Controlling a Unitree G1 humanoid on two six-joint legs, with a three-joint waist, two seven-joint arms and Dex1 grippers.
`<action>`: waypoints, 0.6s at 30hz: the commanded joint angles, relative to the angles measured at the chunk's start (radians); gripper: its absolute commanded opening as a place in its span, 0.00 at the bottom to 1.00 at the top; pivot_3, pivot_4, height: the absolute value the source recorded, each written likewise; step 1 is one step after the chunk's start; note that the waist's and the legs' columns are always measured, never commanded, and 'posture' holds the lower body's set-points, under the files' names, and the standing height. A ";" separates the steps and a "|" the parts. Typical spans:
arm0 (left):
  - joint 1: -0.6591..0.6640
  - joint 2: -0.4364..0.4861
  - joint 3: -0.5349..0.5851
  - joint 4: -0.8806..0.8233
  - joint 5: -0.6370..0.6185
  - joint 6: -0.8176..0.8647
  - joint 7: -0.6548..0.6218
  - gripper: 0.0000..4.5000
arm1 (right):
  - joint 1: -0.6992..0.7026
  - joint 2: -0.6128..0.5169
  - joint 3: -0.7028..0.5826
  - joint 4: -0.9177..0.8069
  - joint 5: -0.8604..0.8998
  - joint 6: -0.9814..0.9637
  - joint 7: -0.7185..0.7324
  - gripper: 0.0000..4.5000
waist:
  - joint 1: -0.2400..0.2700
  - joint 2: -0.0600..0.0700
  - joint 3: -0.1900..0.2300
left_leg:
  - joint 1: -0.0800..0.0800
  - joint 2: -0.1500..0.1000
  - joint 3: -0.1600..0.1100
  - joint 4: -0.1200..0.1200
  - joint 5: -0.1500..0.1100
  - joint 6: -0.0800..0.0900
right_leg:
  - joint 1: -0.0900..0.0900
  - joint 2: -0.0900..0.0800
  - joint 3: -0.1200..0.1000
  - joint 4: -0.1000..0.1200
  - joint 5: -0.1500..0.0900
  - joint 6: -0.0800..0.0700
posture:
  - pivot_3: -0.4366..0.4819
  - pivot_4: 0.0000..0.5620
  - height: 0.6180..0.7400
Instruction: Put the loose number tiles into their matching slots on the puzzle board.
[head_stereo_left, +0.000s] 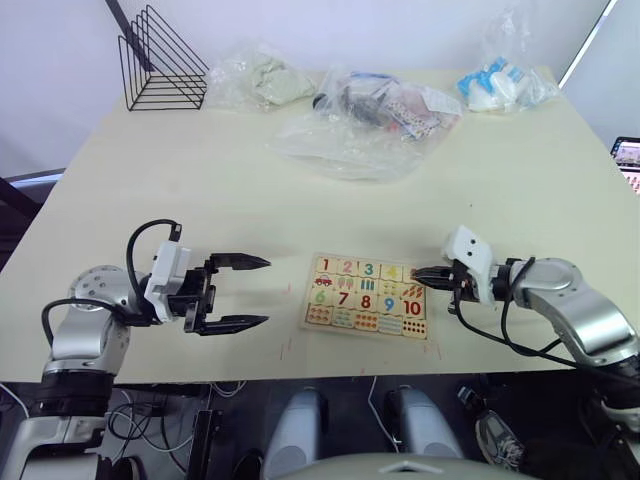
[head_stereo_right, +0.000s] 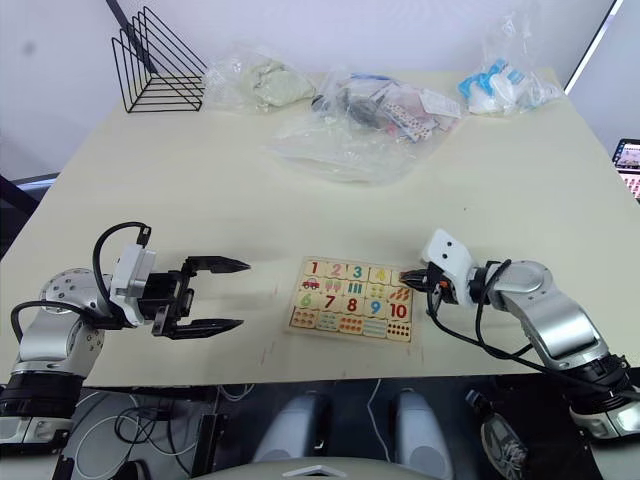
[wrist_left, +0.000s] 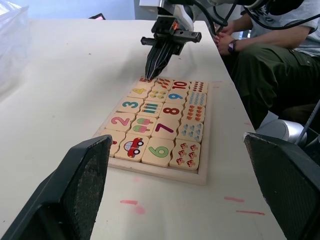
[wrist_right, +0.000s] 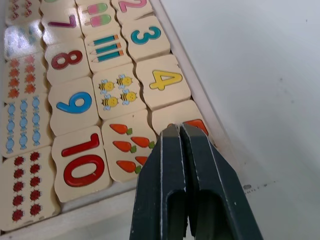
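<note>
The flat pale wooden puzzle board (head_stereo_left: 368, 296) lies on the cream desk (head_stereo_left: 300, 190) between the arms, and looks nearly full — tiles 1 to 4 sit in the top row. The right end effector (wrist_right: 180, 131), fingers pressed together, rests its tips on the last red-digit tile (wrist_right: 192, 121) in the corner slot — likely seating it. The left end effector (head_stereo_left: 245, 292) hangs spread, apart from the board.

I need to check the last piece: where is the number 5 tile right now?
The 5 tile sits in the puzzle board's number row on the robot's right end, beside the 4 tile, under the shut right gripper.
</note>
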 joint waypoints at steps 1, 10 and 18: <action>-0.001 0.002 0.014 -0.004 -0.003 -0.012 -0.029 1.00 | 0.015 0.008 -0.004 0.001 -0.010 -0.014 0.007 0.01 | 0.000 0.000 0.000 | 0.000 0.000 0.000 0.000 0.000 0.000 | 0.000 0.000 0.000 0.000 0.000 0.000 | 0.48 0.27 1.00; 0.037 -0.025 0.042 -0.031 0.001 0.027 0.064 1.00 | 0.089 0.071 -0.173 -0.044 0.102 -0.134 0.011 0.01 | 0.001 0.000 0.000 | 0.000 0.000 0.000 0.000 0.000 0.000 | 0.000 0.000 0.001 0.000 0.000 0.000 | 0.48 0.27 1.00; 0.108 -0.061 0.093 -0.077 0.010 0.088 0.238 1.00 | 0.251 0.093 -0.336 -0.062 0.108 -0.251 -0.048 0.01 | 0.003 0.000 0.000 | 0.000 0.000 -0.002 0.000 0.000 0.000 | 0.000 0.000 0.001 0.000 0.000 0.000 | 0.48 0.27 1.00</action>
